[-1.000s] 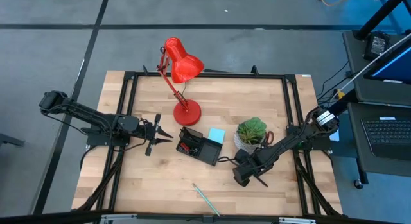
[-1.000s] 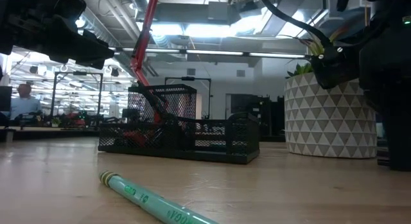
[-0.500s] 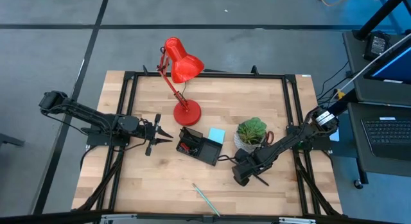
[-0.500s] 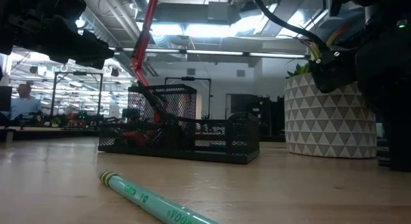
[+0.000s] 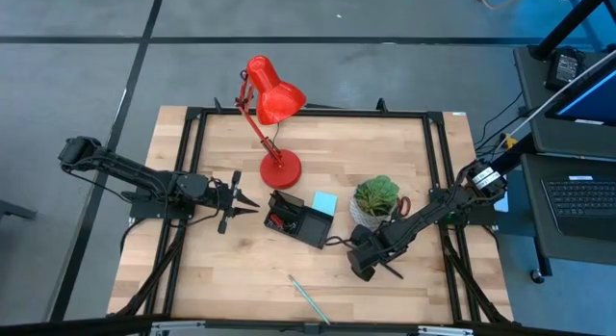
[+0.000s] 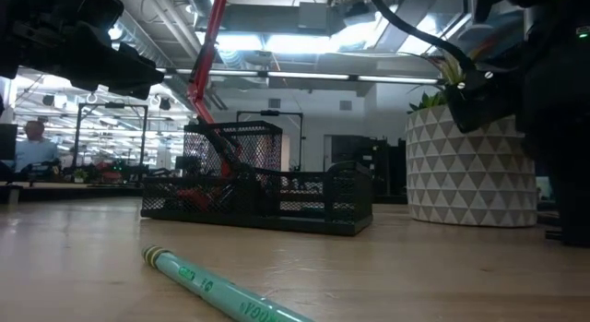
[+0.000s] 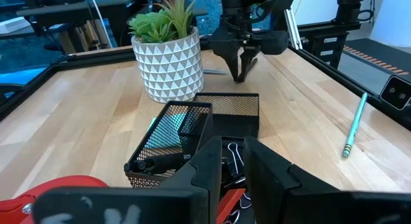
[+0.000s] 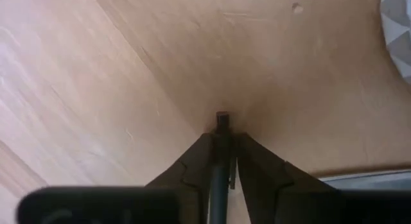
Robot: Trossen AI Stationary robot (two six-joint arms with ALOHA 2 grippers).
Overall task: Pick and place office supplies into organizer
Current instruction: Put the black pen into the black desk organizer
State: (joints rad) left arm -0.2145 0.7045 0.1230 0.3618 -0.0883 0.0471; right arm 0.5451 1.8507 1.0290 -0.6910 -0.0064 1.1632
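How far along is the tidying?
Partly done. The organizer already holds clips and something red. In hand: the right gripper pinches a dark pen above the wood beside the plant pot. Left to do: the teal pen and blue sticky pad lie outside. The left gripper waits nearby.

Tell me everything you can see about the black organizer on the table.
The organizer is a low black wire-mesh tray with several compartments, one of them taller at one end. It sits flat on the wooden table, in front of the red lamp's base, with the light blue sticky-note pad beside it and the white plant pot further to the right. Inside lie black clips and something red. No end effector touches it.
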